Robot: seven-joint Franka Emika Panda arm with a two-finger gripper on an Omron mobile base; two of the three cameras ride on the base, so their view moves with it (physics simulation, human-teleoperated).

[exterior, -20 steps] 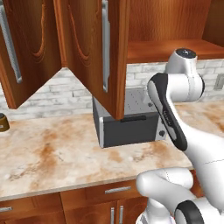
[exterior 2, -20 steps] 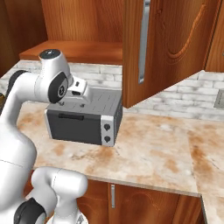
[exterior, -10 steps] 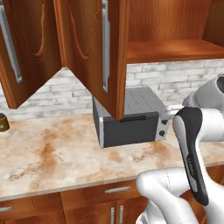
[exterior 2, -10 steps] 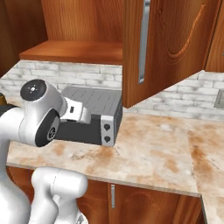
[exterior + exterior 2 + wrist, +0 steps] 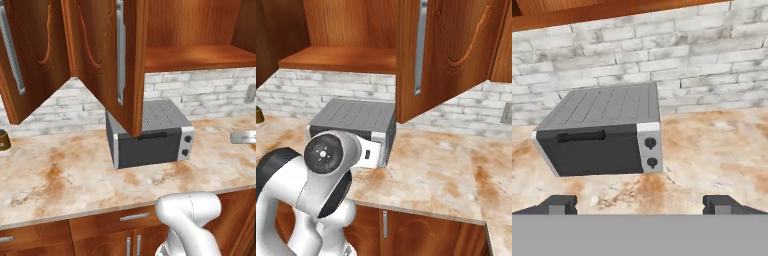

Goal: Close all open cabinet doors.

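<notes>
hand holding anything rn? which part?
Nothing is held. The hand is open, its fingertips wide apart over the counter, facing the toaster oven, touching nothing.

light: even, bright | shadows: faint | focus: sharp | glare: none

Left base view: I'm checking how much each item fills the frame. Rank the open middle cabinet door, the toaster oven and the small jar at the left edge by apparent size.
1. Open middle cabinet door, largest, though it hangs nearer the camera.
2. Toaster oven.
3. Small jar, smallest, cut off by the frame edge.
</notes>
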